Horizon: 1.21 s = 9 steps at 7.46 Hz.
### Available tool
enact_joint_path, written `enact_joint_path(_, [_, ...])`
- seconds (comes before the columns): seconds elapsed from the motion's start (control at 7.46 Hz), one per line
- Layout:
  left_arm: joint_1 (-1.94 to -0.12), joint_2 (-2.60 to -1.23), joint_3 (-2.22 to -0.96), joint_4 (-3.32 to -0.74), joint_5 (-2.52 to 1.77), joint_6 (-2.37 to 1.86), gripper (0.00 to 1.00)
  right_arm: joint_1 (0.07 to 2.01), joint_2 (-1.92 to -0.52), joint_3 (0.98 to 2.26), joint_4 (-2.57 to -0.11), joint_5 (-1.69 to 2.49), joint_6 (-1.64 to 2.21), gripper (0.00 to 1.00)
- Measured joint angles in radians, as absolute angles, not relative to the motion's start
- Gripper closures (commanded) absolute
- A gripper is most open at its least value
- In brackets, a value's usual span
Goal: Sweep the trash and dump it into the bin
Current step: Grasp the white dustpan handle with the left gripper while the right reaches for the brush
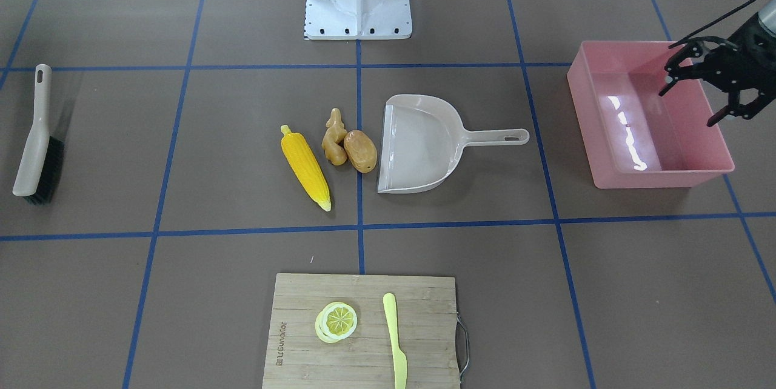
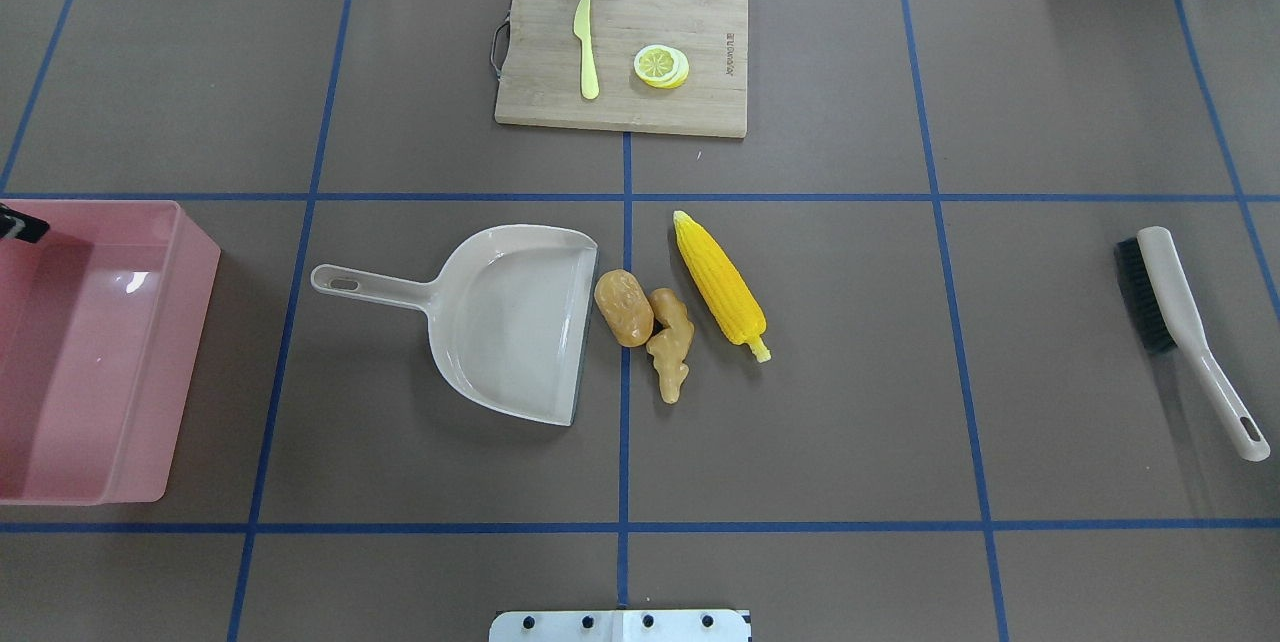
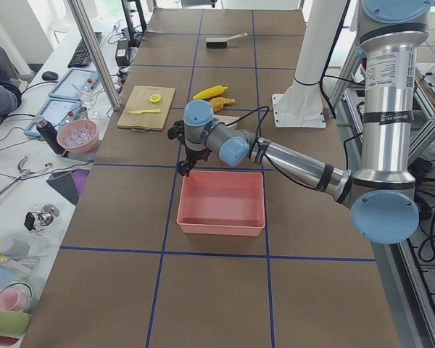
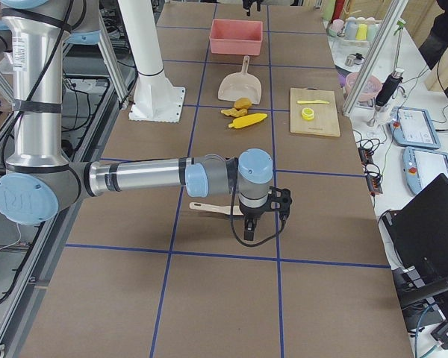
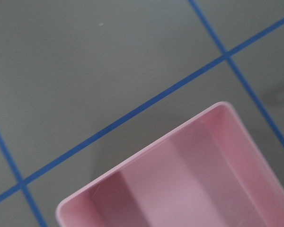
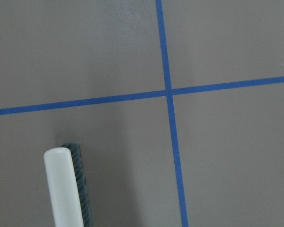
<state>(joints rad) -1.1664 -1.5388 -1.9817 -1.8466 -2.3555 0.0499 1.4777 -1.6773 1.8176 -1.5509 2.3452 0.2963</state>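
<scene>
The pink bin [image 1: 661, 178] sits empty at the table's end, the left gripper [image 1: 691, 101] spread open above it. The dustpan [image 1: 418, 140] is empty too, with corn cob [image 1: 305, 166], ginger root [image 1: 334, 136] and potato [image 1: 361, 150] unswept just beside its mouth. The right gripper [image 4: 248, 227] hangs near the brush [image 1: 35, 140]; it is open.

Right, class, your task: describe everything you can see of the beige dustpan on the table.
The dustpan is beige, smooth plastic by its look: a wide flat scoop with a raised rounded back wall and a straight handle ending in an oval slot. It lies flat on the brown table, empty, its open lip facing the potato, close by; whether they touch I cannot tell. The handle points toward the pink bin. Nothing holds it.
</scene>
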Motion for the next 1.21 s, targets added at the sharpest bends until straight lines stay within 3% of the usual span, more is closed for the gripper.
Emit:
enact_joint_path(0.54, [-0.914,-1.666,-2.058,-1.875,-2.245,0.124,0.01,1.220,-1.795,1.936,-1.482,2.344,0.359,0.00])
enact_joint_path(1.21, [-0.772,-1.796,-2.061,-1.874,-2.119,0.262,0.01,1.100,-1.880,1.934,-1.386,2.288,0.444,0.00])
